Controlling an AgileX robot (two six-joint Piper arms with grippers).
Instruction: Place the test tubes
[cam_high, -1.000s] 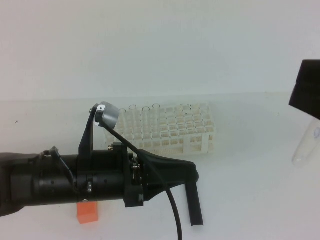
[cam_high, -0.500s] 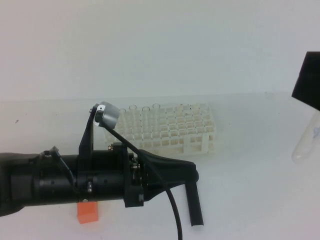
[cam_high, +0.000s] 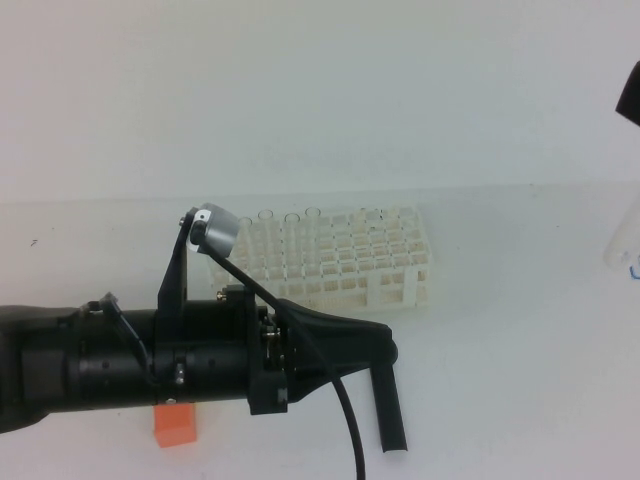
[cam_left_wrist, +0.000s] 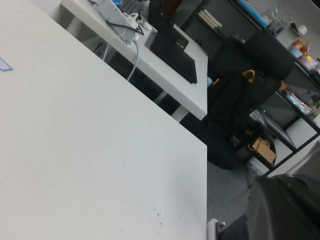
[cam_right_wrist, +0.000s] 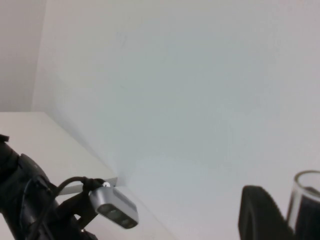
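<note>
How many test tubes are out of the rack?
1: the tube hangs from the right gripper at the far right. Left gripper sits in front of the rack; others may be hidden.

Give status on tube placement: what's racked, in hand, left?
Done: at least three clear tubes stand in the rack's back row. In hand: the right gripper, at the far right edge above the table, holds a test tube clear of the rack. Left: carry it over and seat it in a free hole. The left gripper lies parked at the front, by an orange block.
</note>
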